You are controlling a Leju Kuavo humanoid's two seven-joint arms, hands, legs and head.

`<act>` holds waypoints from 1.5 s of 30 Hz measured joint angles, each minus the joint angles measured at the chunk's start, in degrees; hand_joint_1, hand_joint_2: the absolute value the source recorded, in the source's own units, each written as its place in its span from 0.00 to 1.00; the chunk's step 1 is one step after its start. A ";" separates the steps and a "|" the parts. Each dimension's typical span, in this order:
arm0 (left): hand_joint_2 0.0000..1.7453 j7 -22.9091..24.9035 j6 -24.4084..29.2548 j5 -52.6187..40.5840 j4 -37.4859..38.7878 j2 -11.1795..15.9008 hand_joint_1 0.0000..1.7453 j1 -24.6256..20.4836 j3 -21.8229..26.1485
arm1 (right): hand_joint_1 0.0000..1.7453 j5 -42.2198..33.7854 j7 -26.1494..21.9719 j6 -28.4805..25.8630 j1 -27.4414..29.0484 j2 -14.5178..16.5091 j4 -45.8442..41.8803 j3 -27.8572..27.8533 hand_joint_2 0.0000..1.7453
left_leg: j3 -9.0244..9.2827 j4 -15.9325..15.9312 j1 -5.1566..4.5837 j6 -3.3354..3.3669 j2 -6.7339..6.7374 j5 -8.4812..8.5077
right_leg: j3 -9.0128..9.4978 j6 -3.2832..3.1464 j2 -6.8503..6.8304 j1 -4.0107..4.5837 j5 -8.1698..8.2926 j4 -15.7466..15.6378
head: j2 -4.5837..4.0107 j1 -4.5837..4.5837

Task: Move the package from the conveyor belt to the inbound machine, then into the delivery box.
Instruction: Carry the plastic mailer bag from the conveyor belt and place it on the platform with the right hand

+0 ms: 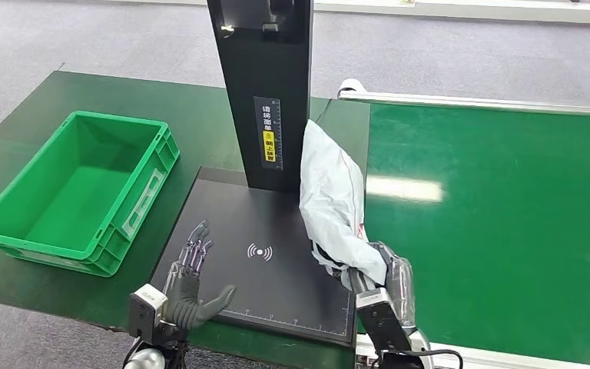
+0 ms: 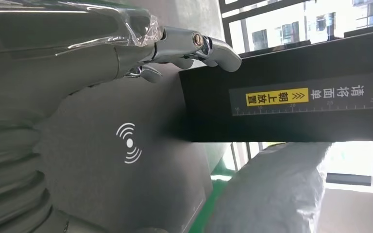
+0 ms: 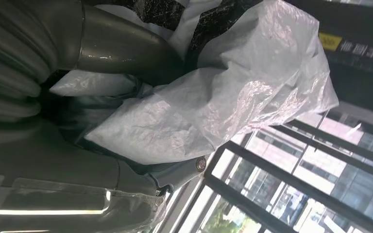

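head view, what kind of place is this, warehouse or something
Probably a parcel sorting station in a logistics hall or test site. A green conveyor belt runs beside a black scanning machine with a flat pad, a green crate waits nearby, and the right hand holds a white package.

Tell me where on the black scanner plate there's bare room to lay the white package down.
The middle of the black plate, around the white wireless symbol and up to the black column, is bare. The left edge is crowded by the open left hand; the right edge by the right hand gripping the package.
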 joint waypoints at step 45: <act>1.00 0.09 0.31 0.40 3.96 0.44 0.00 -3.27 -0.21 | 0.00 -4.14 0.26 6.57 -7.75 2.89 19.94 6.46 1.00 | 0.01 0.01 0.00 0.00 0.00 0.01 | 0.00 0.00 0.00 0.00 0.00 0.00 | 0.00 0.00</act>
